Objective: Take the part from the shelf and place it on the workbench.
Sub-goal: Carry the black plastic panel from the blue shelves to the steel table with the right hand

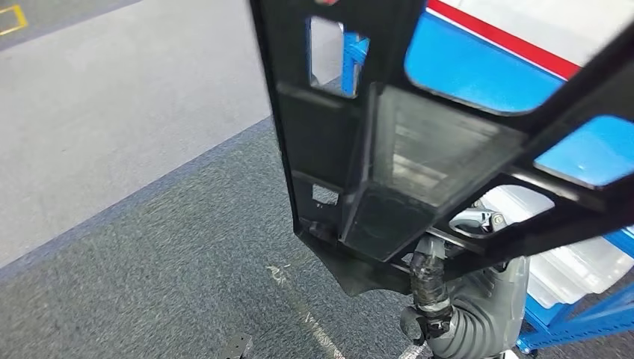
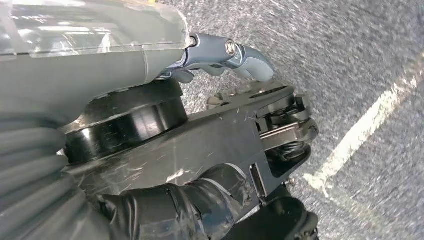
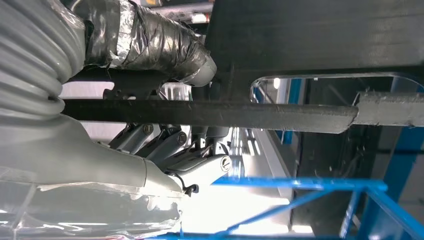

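While the black part [image 1: 419, 149] is carried high in the head view, its long axis is seen running up and away from the right hand [image 1: 456, 299], which is placed under its lower edge near the blue shelf [image 1: 576, 314]; no workbench can be seen. In the left wrist view, the left hand [image 2: 210, 130] hangs empty beside the robot's own black base over the grey carpet [image 2: 350, 50]. In the right wrist view, the part's thin edge is gripped between thumb and fingers [image 3: 165, 145].
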